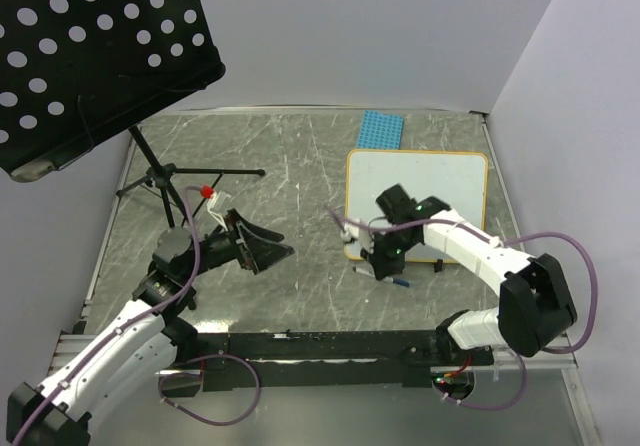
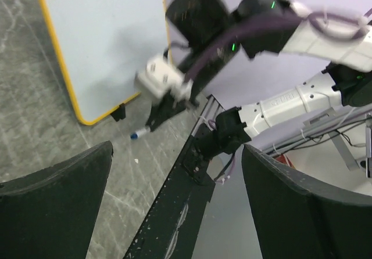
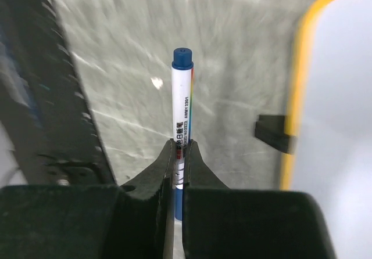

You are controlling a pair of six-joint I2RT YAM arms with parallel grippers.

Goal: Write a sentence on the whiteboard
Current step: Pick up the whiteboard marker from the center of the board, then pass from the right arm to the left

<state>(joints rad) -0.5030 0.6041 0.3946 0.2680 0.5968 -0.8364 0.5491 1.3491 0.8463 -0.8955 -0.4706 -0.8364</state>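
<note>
In the top external view, a rectangular glossy whiteboard (image 1: pixel 430 181) with rounded corners and a thin yellow-orange rim is seen lying flat on the grey marbled table (image 1: pixel 300 166), on its right half. Its visible surface is plain white. A small blue studded plate (image 1: pixel 382 131) is set just beyond the board's far left corner. The right gripper (image 1: pixel 385 269) is held at the board's near edge. It is closed on a white-barrelled marker (image 1: pixel 399 282), whose blue end projects over the table just off that edge. The left gripper (image 1: pixel 280 249) is held over the middle of the table, well apart from the board, with its fingers spread. A black perforated music stand (image 1: pixel 100 56) is seen at the far left.

In the left wrist view, the left gripper (image 2: pixel 177 212) is shown wide open with nothing between its dark fingers (image 2: pixel 52 207). Beyond them, the whiteboard (image 2: pixel 104 38) is seen, with a black clip foot (image 2: pixel 119 112) at its rim. The right gripper (image 2: pixel 160 111) is placed just beside that corner, and the marker (image 2: pixel 139 133) is held nearly level over the table.

In the right wrist view, the right gripper (image 3: pixel 180 151) is closed tightly on the marker (image 3: pixel 182 102). The marker's blue end is directed away over the table. The whiteboard (image 3: pixel 343 96) is seen just to the right, and the marker is apart from it.
</note>
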